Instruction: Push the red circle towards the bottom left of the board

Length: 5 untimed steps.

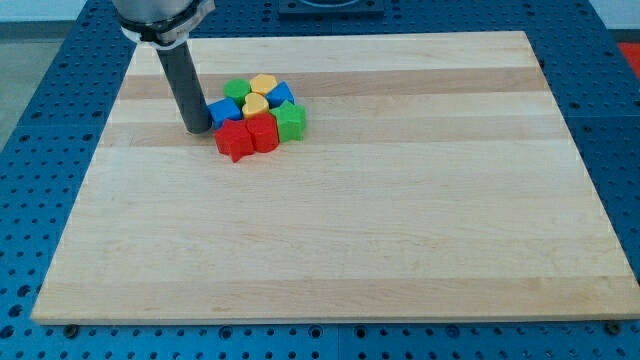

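Contact is the first worry: my tip [198,130] rests on the board [400,250] at the left edge of a tight cluster, touching or nearly touching the blue block [224,110], and it grips nothing, being a bare rod. Just below and right of the tip lie two red blocks. The left one [235,141] looks star-like, and the right one [262,131] looks rounder, so I take that as the red circle, though the shapes are hard to tell apart here.

Beyond them, a yellow heart-like block [256,105], a second yellow block [264,84], two green blocks [291,121] [237,90] and another blue block [282,95] crowd close.

Pushing from this side would drive the circle rightward, away from the bottom left. Even from above right, the neighbours touching it would likely be dragged along or deflect it.
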Each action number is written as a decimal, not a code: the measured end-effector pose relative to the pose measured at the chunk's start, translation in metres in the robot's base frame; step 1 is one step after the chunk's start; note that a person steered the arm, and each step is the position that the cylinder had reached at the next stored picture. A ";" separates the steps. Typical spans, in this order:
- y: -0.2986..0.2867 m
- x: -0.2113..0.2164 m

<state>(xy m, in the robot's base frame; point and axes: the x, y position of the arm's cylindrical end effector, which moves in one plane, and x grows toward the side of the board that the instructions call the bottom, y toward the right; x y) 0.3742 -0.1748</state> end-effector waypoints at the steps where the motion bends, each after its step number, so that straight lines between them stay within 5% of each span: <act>1: 0.008 0.000; 5: 0.116 0.034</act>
<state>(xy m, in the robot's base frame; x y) 0.4077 -0.0587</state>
